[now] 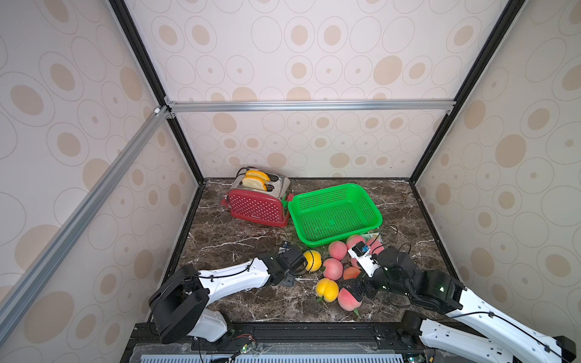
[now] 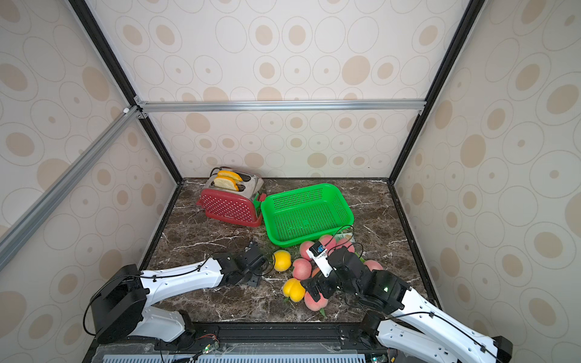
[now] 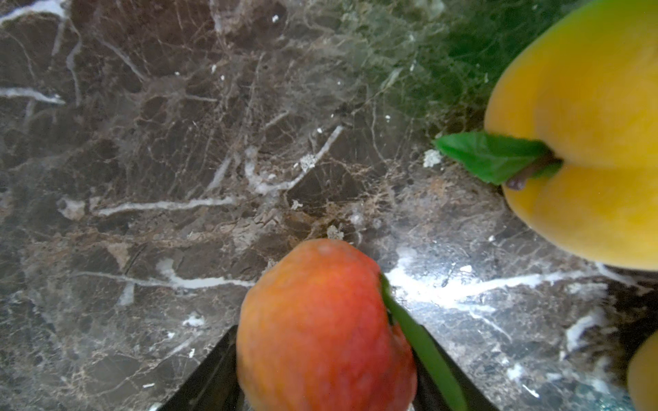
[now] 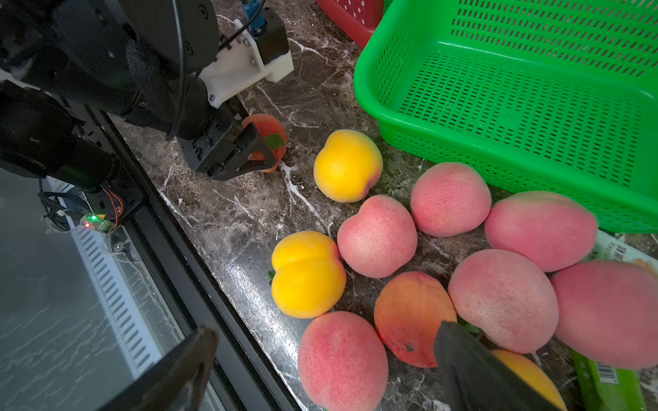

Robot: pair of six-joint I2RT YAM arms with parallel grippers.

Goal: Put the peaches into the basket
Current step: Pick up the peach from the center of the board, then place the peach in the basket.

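Two bread slices (image 1: 254, 183) fill toaster (image 1: 256, 209) beside basket (image 1: 334, 217).

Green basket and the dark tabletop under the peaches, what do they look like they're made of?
The bright green rectangular mesh basket looks like moulded plastic: uniform colour, slight gloss, even rows of slots, rounded rim. The dark brown white-veined tabletop looks like polished marble, or possibly a marble-print laminate. It throws back glossy highlights, but the look alone leaves that open.

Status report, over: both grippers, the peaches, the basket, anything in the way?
Left gripper shut on orange-red peach. Right gripper open over peach pile. Basket empty. Yellow peach lies between left gripper and basket.
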